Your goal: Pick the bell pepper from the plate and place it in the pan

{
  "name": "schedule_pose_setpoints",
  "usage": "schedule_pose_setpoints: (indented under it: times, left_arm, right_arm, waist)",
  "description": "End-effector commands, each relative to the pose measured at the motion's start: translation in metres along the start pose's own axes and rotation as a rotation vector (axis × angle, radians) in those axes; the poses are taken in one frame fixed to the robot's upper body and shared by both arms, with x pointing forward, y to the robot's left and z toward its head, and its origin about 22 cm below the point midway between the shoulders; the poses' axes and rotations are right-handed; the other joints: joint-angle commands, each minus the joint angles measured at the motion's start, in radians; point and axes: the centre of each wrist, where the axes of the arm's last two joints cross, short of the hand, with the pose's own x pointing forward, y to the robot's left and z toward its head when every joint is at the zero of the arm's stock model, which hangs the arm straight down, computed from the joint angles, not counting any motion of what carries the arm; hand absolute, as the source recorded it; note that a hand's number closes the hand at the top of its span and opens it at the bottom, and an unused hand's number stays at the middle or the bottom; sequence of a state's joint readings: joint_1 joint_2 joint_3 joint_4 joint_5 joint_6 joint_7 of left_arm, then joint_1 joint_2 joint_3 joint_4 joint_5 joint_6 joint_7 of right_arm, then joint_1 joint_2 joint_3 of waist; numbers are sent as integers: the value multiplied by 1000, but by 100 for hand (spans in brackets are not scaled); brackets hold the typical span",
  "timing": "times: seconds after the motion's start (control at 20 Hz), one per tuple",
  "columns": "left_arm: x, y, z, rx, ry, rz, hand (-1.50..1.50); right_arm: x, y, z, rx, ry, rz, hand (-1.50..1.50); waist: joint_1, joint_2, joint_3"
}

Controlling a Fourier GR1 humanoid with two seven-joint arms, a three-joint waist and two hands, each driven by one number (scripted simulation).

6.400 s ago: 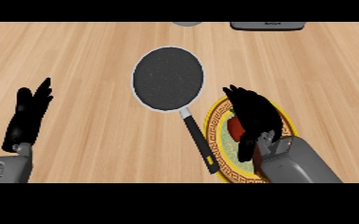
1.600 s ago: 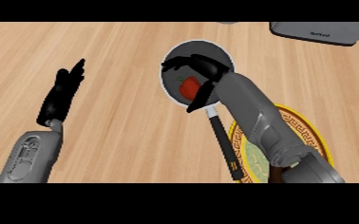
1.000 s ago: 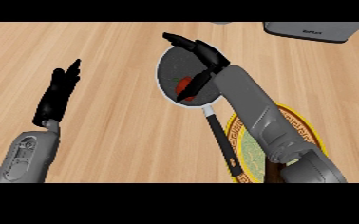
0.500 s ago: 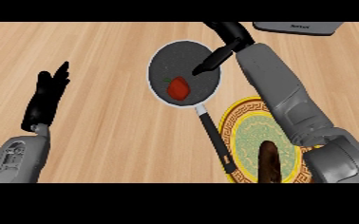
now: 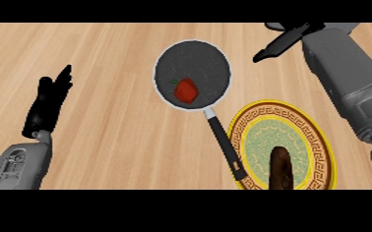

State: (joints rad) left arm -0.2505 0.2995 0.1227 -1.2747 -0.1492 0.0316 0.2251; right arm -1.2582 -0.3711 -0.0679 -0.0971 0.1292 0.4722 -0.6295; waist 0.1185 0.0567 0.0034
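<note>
Now that the pepper (image 5: 187, 90) is lying free in the pan (image 5: 193, 71), I am pulling my right hand (image 5: 285, 40) away up-right with fingers straight and empty, left hand (image 5: 48, 102) resting open, so the placing looks done.

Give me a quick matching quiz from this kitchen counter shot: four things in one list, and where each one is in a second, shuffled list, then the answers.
Things:
1. bell pepper
2. pan
3. plate
4. left hand

Places:
A. lower right of the counter
B. left edge, open and resting
C. inside the pan
D. middle of the counter, handle toward the plate

Pairs: 1-C, 2-D, 3-A, 4-B
</note>
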Motion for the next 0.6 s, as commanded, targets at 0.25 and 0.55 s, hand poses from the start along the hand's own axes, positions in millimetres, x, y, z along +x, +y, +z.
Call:
schedule_pose_setpoints:
  times: [0.25,0.55]
  left_arm:
    - [14,2,-2,-16,-20,2,0]
    - [0,-8,0,-23,-22,2,0]
  right_arm:
    - [15,-59,43,34,5,35,-150]
    - [29,-76,51,6,-18,57,-150]
  waist:
    - [19,12,5]
    - [27,23,4]
